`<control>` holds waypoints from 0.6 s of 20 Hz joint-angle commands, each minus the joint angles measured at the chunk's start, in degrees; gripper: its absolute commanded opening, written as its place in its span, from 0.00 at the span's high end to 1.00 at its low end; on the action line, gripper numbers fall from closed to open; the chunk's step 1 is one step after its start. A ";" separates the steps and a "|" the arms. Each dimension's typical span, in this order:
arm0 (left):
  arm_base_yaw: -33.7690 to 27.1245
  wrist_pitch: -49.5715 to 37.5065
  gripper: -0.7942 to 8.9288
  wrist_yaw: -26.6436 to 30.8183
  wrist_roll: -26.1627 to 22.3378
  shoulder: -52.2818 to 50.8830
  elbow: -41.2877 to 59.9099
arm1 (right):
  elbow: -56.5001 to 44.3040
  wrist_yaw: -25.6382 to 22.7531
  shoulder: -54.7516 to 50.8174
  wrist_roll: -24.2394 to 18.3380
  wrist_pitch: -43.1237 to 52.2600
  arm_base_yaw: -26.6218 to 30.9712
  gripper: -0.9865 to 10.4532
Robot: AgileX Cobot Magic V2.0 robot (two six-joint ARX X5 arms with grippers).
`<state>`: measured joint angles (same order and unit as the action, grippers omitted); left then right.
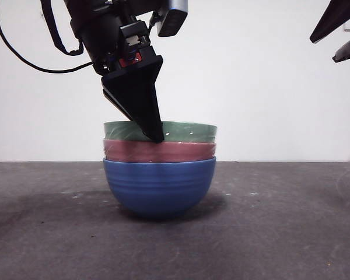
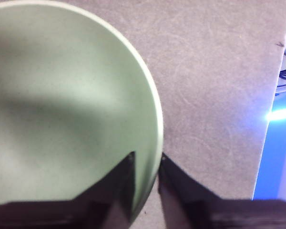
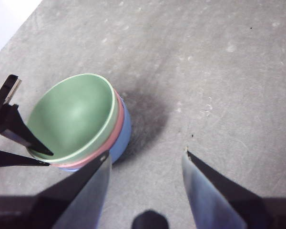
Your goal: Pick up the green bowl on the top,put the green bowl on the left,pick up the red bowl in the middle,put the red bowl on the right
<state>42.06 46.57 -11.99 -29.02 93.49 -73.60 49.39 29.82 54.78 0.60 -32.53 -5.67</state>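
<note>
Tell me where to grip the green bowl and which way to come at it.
Grip the green bowl by its thin rim, coming from above with one jaw inside and one outside. It sits nested in the red bowl, so only the rim band is exposed; its sides are buried. The left gripper already straddles the rim this way. The right gripper waits, open, off to the side.

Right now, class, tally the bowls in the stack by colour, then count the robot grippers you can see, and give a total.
Green bowl: 1
Red bowl: 1
Blue bowl: 1
Grippers: 2, the left gripper astride the green bowl's rim, the right gripper open above the table
Total: 5
</note>
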 commanded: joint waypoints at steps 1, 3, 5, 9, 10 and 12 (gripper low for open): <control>0.26 -0.24 0.86 -0.07 -0.85 0.07 -0.13 | 0.22 -0.20 -0.04 -0.31 0.35 -0.07 0.70; 0.26 0.26 0.86 -0.26 -0.85 0.07 -1.03 | 0.22 -0.20 -0.04 -0.31 0.35 -0.07 0.70; 0.26 1.20 0.86 -0.28 -0.83 0.07 -2.56 | 0.22 -0.22 -0.04 -0.33 0.35 -0.07 0.70; 0.37 3.41 0.93 -0.55 -0.85 0.07 -5.18 | 0.22 -0.22 -0.04 -0.31 0.35 -0.07 0.70; 0.37 4.11 0.93 -0.52 -0.85 0.07 -5.60 | 0.22 -0.24 -0.04 -0.31 0.33 -0.07 0.70; 0.42 6.29 0.93 -0.37 -0.83 0.07 -7.15 | 0.22 -0.28 -0.04 -0.31 0.33 -0.07 0.70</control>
<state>42.24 52.90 -12.53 -29.52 93.49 -80.18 49.39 29.78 54.78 0.62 -32.53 -5.67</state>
